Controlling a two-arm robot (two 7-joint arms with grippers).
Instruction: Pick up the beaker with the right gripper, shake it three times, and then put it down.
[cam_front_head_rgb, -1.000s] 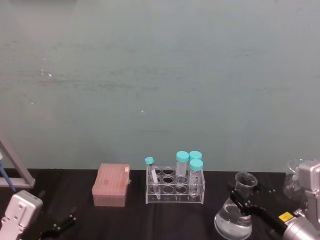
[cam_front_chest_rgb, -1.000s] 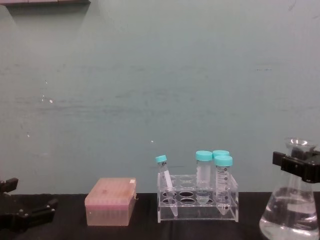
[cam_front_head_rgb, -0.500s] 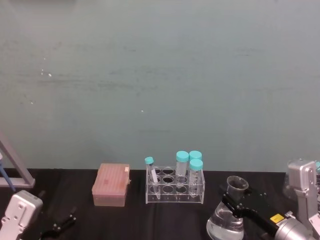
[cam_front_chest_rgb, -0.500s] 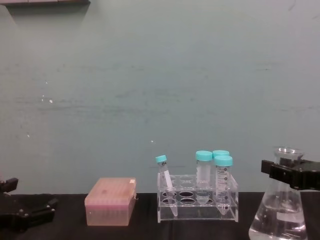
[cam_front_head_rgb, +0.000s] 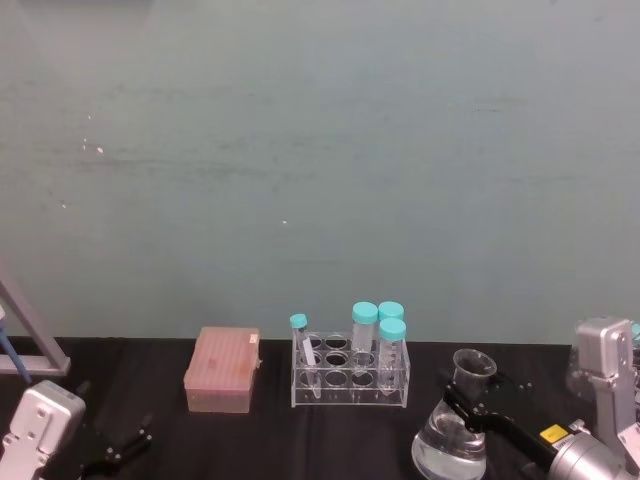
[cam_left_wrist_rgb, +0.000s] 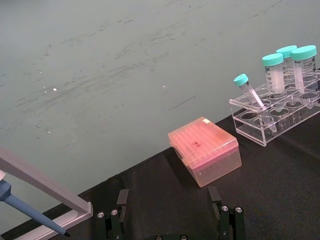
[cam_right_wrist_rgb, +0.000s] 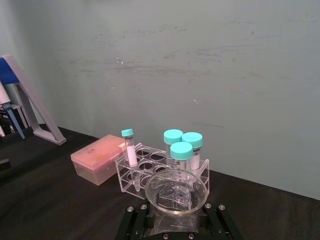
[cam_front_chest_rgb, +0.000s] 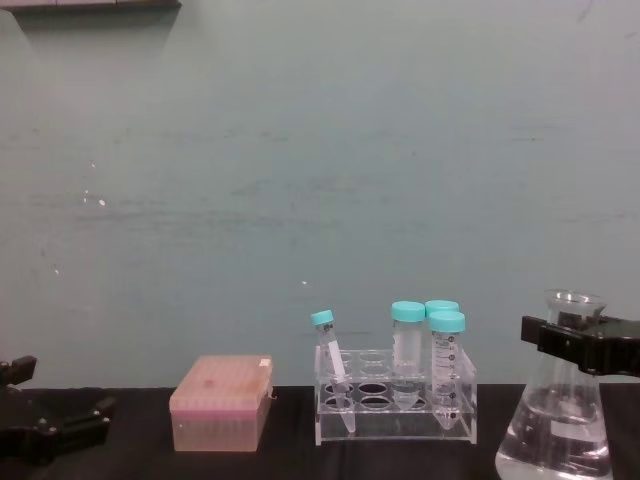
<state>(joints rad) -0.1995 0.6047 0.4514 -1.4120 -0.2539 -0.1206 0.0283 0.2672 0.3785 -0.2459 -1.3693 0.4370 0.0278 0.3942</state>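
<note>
Holding: the right gripper (cam_front_chest_rgb: 580, 345) is clamping the beaker (cam_front_chest_rgb: 557, 425) at its neck, jaws closed on the glass just under the rim.
Beaker place: it is sitting right of the rack (cam_front_chest_rgb: 395, 405), near it but apart; whether its base is touching the table (cam_front_head_rgb: 330, 440) cannot be told.
Long axis: it is standing upright, neck above the wide base, so any setting down is calling for a straight descent.
Left gripper (cam_left_wrist_rgb: 170, 222): it is idling with fingers spread, left of the pink box (cam_front_chest_rgb: 222, 402), well apart from the rack.
</note>
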